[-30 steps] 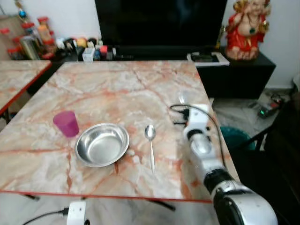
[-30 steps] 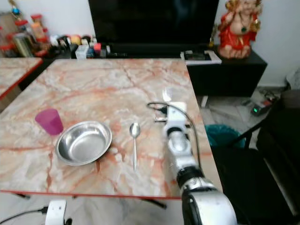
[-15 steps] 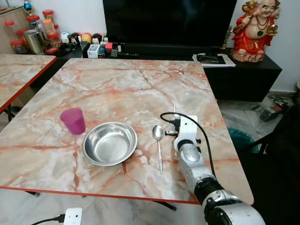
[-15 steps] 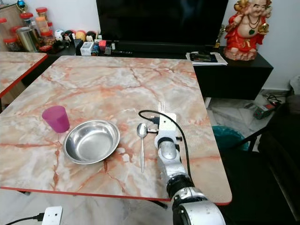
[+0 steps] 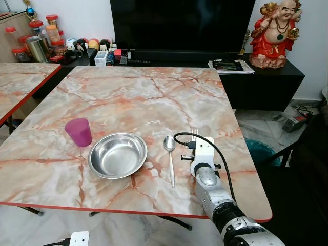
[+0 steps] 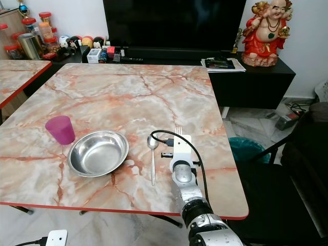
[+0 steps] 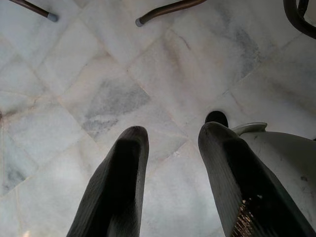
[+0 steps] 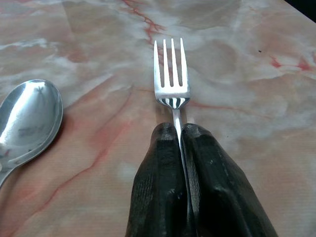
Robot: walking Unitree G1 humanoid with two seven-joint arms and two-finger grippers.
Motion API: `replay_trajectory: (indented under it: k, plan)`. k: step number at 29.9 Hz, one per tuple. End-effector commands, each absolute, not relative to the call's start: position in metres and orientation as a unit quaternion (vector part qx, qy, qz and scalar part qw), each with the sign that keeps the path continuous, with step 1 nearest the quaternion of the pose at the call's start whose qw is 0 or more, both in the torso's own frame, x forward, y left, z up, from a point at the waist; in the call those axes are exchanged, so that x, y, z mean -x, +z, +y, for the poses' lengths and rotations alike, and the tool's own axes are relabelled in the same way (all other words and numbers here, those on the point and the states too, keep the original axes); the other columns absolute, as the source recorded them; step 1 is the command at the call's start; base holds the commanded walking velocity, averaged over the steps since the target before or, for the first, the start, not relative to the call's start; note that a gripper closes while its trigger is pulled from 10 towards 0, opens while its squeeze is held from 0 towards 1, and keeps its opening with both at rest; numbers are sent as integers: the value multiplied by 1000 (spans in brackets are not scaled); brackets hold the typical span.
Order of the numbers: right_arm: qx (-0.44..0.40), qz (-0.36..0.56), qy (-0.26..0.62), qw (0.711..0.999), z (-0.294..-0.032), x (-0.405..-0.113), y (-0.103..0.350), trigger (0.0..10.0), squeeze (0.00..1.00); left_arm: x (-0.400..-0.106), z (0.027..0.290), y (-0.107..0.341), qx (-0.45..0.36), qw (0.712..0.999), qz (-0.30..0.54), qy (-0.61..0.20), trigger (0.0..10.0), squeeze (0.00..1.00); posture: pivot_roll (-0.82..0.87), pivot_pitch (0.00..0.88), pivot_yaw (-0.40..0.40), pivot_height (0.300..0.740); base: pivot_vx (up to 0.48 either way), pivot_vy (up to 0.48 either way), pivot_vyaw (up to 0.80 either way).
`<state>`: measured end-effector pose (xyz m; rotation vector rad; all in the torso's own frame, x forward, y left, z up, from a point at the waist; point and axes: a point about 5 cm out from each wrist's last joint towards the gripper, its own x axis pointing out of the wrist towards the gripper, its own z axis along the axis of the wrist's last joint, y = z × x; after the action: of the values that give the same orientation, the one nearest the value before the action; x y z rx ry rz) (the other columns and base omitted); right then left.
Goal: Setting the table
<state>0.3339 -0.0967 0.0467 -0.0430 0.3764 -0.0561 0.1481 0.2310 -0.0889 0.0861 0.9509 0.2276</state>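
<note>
Right wrist view: fork (image 8: 172, 84) in right hand (image 8: 181, 136)

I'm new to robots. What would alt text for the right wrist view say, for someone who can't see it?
The right gripper has its jaws shut on the handle of a fork, tines pointing away over the marble table. A spoon lies beside the fork on the table.
</note>
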Motion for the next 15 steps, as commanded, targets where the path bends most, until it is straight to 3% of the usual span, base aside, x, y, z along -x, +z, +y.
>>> replay_trajectory:
  k: [1,15]
  plan:
    - [29,195,-31,980,-97,-333,46,10000,0,-149,230,-89,-42,882,458,103,10000,0,42,0,-15,740,0,0,0]
    - [46,246,-25,968,-99,-321,27,10000,0,-154,228,-88,-40,882,459,97,10000,0,40,0,-15,740,0,0,0]
